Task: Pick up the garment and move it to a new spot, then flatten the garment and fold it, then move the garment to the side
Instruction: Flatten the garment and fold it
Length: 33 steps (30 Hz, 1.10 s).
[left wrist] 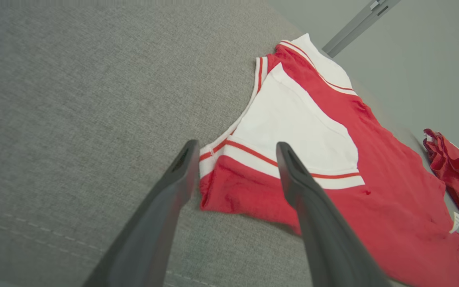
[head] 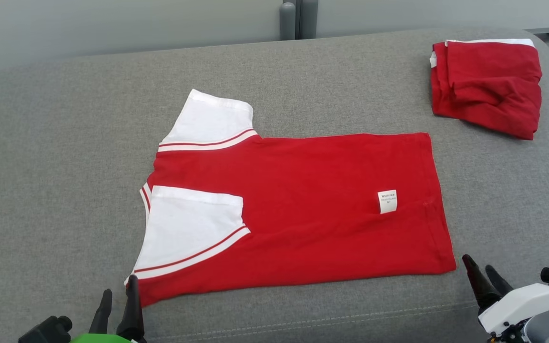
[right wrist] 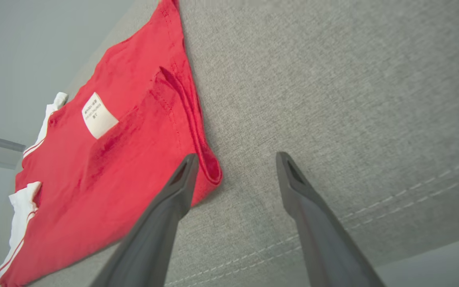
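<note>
Left gripper [left wrist: 235, 145] open, straddling the near-left corner of the garment [head: 303, 205]; right gripper [right wrist: 233, 155] open just beside its near-right corner. Garment lies flat near the front edge of the cushion [head: 65, 143]. Judgement: folding in hand; next, both must pinch those corners.

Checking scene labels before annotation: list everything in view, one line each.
shirt: 1, red with white sleeves, spread flat mid-surface, near sleeve folded over the body
label: 1, white, on the shirt toward its hem
folded garment: 1, red with white trim, far right corner of the surface
padded surface: 1, grey fabric, under both garments
post: 1, grey, behind the surface's far edge
left tool: 1, dark fingers, open, at the shirt's near left corner
right tool: 1, dark fingers, open, just off the shirt's near right corner
</note>
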{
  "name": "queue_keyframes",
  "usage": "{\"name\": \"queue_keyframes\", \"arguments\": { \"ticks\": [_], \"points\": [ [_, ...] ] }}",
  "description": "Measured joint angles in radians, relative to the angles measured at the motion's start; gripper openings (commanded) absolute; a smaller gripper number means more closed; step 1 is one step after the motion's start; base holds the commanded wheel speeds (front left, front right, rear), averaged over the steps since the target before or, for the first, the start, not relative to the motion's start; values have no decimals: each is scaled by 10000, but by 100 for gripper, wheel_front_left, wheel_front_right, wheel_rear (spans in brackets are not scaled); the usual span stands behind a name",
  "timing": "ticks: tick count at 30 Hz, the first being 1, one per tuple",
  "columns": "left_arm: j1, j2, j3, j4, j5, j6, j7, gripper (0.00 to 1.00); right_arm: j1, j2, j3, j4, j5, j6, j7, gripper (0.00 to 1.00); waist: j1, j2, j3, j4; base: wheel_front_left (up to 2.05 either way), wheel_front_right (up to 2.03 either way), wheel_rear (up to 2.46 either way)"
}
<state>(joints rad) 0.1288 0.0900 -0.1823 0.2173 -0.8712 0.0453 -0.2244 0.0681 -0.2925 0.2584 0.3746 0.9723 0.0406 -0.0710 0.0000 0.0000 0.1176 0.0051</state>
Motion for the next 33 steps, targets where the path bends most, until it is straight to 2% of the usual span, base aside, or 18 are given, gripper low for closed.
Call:
{"name": "queue_keyframes", "arguments": {
  "ticks": [4, 8, 15, 21, 28, 33],
  "points": [
    [-12, 257, -59, -136, 309, 42, 52, 100, -65, -399, -69, -257, -393, -121, -165, 100, 0, 0, -51, -49, 0, 0, 0],
    [-250, 767, -399, -249, 997, 75, 280, 100, -568, -865, 125, -514, -1101, -165, -165, 100, 0, 0, -70, -58, 0, 0, 0],
    [-2349, 1569, -1277, -387, 2173, -12, 1183, 100, -1904, -1225, 560, -1106, -1615, -161, 322, 100, 0, 0, 173, -34, 0, 0, 0],
    [-4270, 1672, -1801, -276, 2602, -56, 2289, 100, -3389, -1678, 884, -1452, -2111, -159, 1110, 100, 0, 0, 644, -107, 0, 0, 0],
    [-6527, 1547, -1822, 405, 2723, 86, 3302, 100, -5015, -2059, 1174, -1749, -2564, -144, 1977, 100, 0, 0, 1452, -244, 0, 0, 0],
    [-7874, 1432, -1827, 1149, 2842, 182, 4065, 100, -6187, -2109, 1565, -1896, -2940, 31, 2623, 100, 0, 0, 2110, -373, 0, 0, 0]
  ]
}}
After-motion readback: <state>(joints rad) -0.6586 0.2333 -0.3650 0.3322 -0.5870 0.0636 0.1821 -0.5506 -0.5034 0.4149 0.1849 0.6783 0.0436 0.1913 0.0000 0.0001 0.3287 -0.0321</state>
